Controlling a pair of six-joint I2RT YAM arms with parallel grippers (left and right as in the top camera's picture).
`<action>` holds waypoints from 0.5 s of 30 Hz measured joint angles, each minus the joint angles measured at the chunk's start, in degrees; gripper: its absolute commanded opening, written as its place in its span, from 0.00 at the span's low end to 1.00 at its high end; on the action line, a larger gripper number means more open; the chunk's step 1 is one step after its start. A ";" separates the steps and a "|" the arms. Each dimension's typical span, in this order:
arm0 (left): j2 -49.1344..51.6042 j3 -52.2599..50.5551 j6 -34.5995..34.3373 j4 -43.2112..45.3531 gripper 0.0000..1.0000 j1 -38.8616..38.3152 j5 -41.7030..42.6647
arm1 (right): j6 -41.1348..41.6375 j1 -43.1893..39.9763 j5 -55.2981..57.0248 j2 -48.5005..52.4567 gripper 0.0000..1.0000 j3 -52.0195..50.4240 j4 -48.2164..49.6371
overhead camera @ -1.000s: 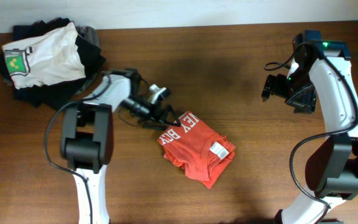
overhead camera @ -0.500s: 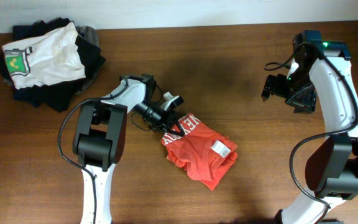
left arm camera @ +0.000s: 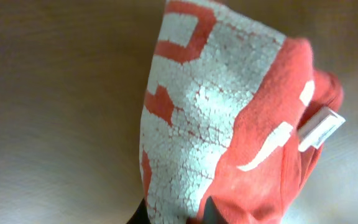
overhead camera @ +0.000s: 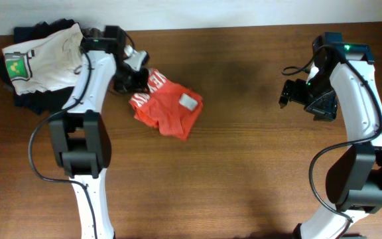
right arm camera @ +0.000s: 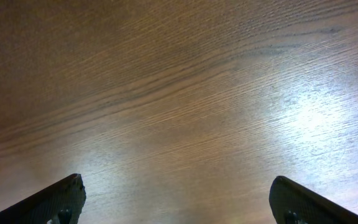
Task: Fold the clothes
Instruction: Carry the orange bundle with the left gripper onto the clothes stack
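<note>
A pile point(overhead camera: 38, 66) of dark and white garments sits on the wooden table point(overhead camera: 244, 166). Just right of the pile lies the red T-shirt point(overhead camera: 168, 109), crumpled in a loose bundle with its lettering bunched. Folding looks hardly begun: the shirt likely needs spreading flat before any fold. The left gripper point(overhead camera: 134, 76), between pile and shirt, is clamped tight on the shirt's lettered edge. The right gripper point(overhead camera: 287, 93), well to the right of the pile, hangs spread wide, holding nothing. The white tag point(overhead camera: 190, 101) faces up on the shirt's side away from the pile. No container shows.
</note>
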 measured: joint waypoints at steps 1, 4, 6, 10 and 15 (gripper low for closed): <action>0.00 0.52 -0.15 0.66 0.01 0.55 -0.42 | 0.00 0.00 0.00 0.00 0.98 0.00 0.02; 0.00 0.94 -1.33 3.45 0.01 2.47 -1.51 | 0.00 0.00 0.00 0.00 0.99 0.00 0.00; 0.00 1.66 -1.90 4.11 0.01 3.91 -2.08 | 0.00 0.00 0.00 0.00 0.98 0.00 0.00; 0.11 6.69 -3.32 4.44 0.01 6.54 -2.75 | -0.04 0.00 0.00 0.00 0.98 0.00 0.00; 0.11 19.02 -7.04 3.15 0.01 8.83 -3.13 | -0.02 0.00 0.00 0.00 0.98 0.00 0.00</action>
